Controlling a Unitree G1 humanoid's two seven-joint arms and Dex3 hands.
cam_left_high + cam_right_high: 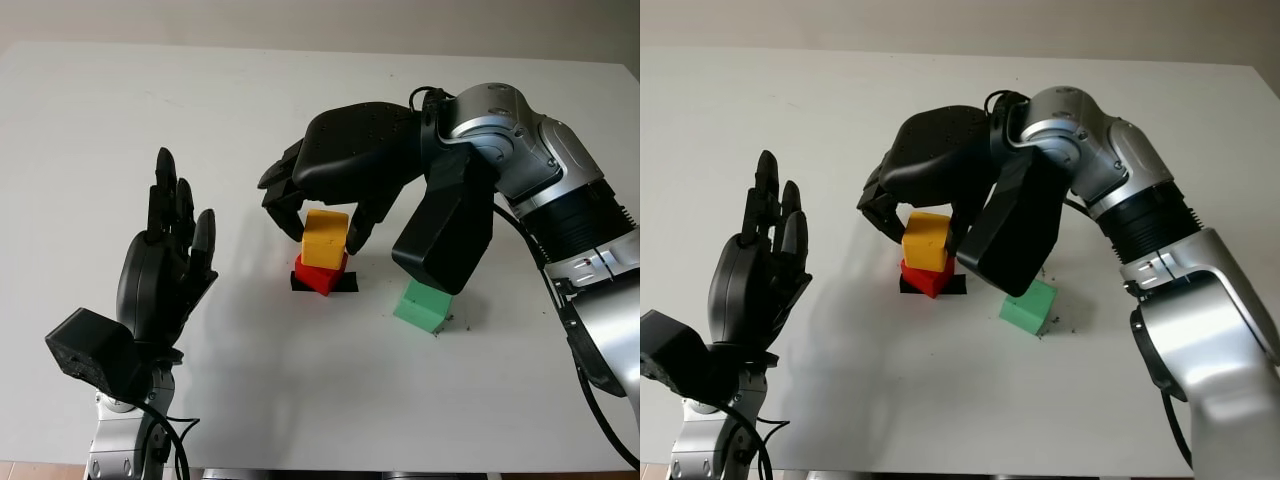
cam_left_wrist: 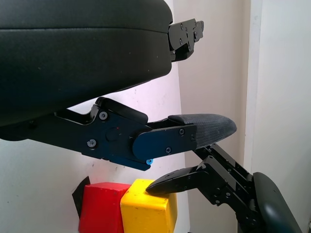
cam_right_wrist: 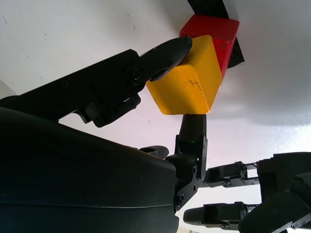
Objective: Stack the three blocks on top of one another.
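A yellow block point(image 1: 324, 238) sits slightly tilted on top of a red block point(image 1: 318, 278) near the middle of the table. My right hand point(image 1: 925, 232) reaches in from the right and is shut on the yellow block, with fingers on its far left side and the thumb point(image 3: 192, 127) on its right side. A green block point(image 1: 420, 305) lies on the table to the right of the stack, partly hidden by the black box at my right wrist. My left hand point(image 1: 170, 235) is open and raised at the left, well apart from the blocks.
The red block stands on a black tape mark point(image 1: 346, 285). The white table point(image 1: 200, 100) stretches wide around the stack, and its front edge runs along the bottom of the head views.
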